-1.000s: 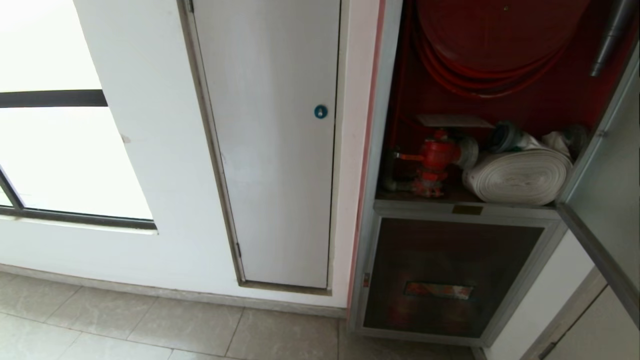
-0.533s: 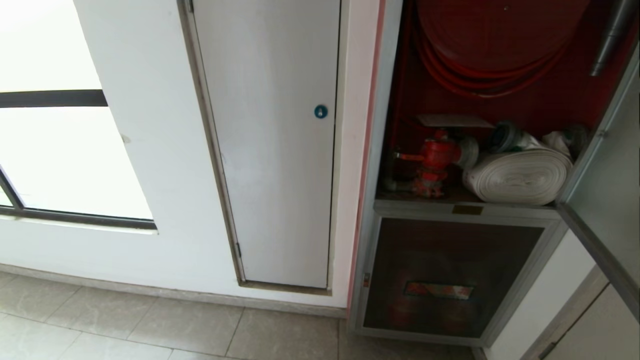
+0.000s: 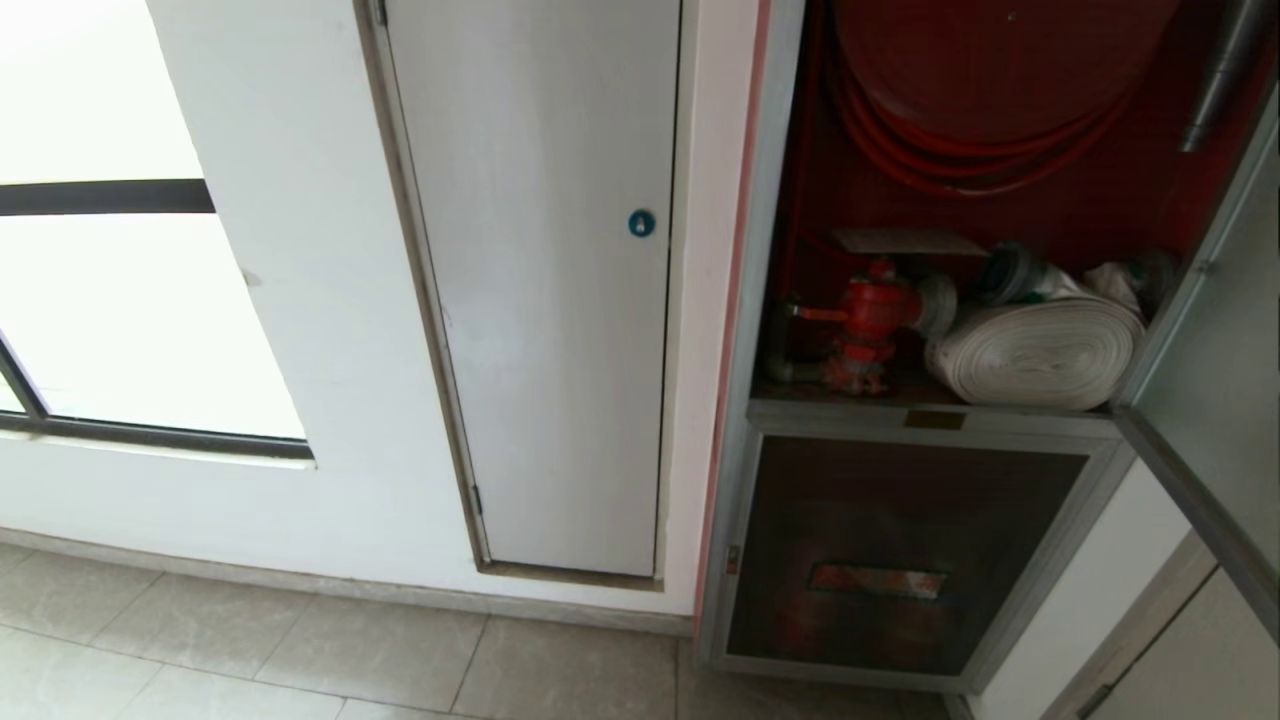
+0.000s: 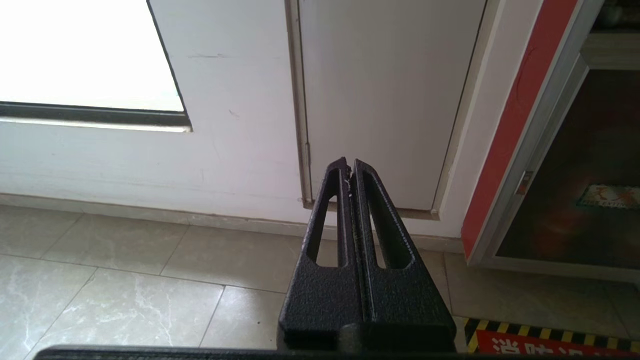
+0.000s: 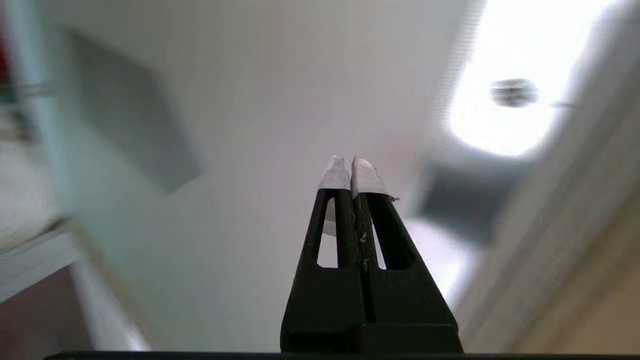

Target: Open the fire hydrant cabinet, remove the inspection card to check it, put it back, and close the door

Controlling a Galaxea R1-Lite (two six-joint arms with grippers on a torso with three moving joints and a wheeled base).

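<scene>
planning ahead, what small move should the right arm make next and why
Probably turn the right end effector toward the pale card above the red valve: the door stands open, and the end effector is shut and empty.

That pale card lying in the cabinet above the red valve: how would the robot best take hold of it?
Probably by the front edge of the card. It lies flat and thin above the valve, with its long edge facing the open front, so a hand coming straight in from the front could pinch that edge from above and below. The white hose crowds its right side.
</scene>
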